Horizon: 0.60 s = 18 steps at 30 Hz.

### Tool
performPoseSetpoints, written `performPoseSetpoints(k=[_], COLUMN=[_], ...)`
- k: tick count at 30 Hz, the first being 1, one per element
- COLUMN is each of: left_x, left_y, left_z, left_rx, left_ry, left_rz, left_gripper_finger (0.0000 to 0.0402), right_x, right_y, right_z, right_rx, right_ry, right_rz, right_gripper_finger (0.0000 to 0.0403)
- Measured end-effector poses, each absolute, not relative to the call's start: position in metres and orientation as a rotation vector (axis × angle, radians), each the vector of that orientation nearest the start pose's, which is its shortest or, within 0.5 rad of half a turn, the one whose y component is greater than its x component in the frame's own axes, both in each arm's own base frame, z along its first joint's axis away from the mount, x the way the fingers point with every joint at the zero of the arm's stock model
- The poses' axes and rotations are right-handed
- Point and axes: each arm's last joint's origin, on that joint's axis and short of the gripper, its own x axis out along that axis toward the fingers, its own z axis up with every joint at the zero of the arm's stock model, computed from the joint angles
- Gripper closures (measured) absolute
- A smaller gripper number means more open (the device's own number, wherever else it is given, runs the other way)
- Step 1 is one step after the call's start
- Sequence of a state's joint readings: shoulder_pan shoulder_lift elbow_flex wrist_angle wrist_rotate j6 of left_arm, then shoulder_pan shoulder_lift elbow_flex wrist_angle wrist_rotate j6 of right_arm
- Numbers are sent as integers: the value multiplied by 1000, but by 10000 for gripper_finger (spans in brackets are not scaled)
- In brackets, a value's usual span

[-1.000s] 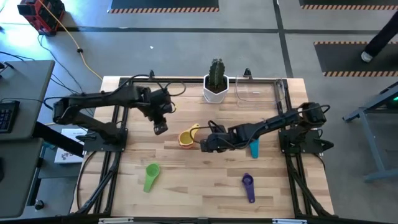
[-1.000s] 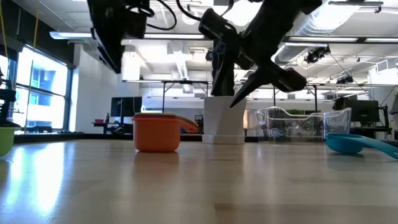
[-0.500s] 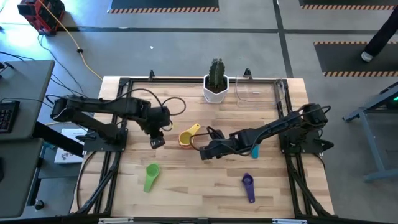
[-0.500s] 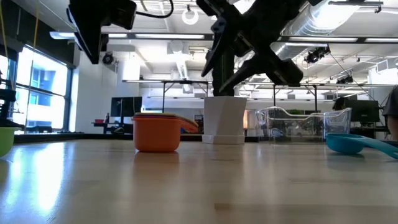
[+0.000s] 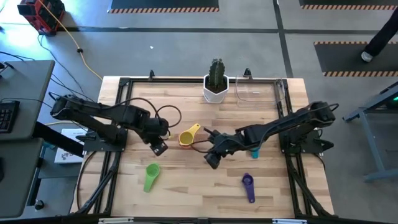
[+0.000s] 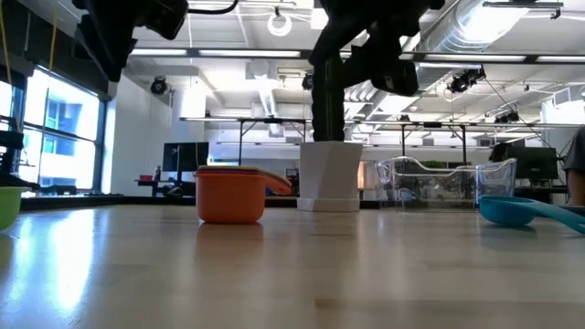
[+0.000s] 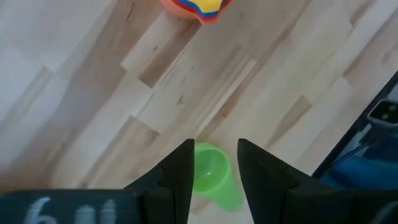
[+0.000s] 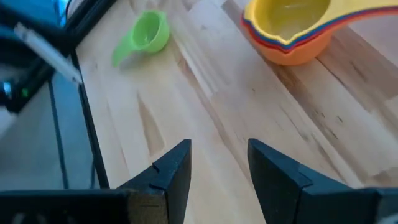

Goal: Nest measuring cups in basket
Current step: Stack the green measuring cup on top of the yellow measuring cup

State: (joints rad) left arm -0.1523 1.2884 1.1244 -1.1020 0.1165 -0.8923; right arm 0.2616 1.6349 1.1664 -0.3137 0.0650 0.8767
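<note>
green measuring cup [image 5: 150, 175]: lies alone on the bare wood of the table [image 5: 186, 186], toward the front-left, handle pointing to the front edge and bowl toward the table's middle.
long axis: runs roughly front to back, slightly slanted.
left gripper [image 5: 159, 148]: hangs above the table just behind the green cup; its wrist view looks down between two parted, empty fingers [image 7: 177, 180] with the cup's bowl framed in the gap.
nearer arm: the left one, by my reading; the cup lies forward of its fingertips, toward the front edge.
right gripper [image 5: 212, 160]: raised over the table's middle, fingers apart and holding nothing, well to the side of the green cup.
nested stack [image 5: 186, 137]: orange-red cup with yellow on top, between the two grippers, set back from both.
teal cup [image 5: 254, 149]: under the right arm, partly hidden.
purple cup [image 5: 249, 185]: front-right, apart from the others.
basket [image 5: 258, 90]: clear, at the back edge beside the white cactus pot [image 5: 216, 89], far from the green cup.
</note>
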Motion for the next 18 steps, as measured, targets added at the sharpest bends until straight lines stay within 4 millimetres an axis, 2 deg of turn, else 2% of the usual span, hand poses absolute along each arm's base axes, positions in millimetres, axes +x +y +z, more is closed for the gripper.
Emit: performPoseSetpoints(k=[5,10,18], left_x=[222,218,208], left_y=[-47,-62,-90], left_z=[284,284,284], left_rx=[-823,-819,-828], left_ry=[1264,1249,1215], left_rz=[433,469,515], left_gripper_finger=[289,289,289], right_x=[337,334,329], right_y=[93,95,95], right_z=[243,242,238], right_rx=[584,514,501], right_ry=[815,852,915], right_rz=[-84,-45,-40], right_gripper_finger=[253,253,253])
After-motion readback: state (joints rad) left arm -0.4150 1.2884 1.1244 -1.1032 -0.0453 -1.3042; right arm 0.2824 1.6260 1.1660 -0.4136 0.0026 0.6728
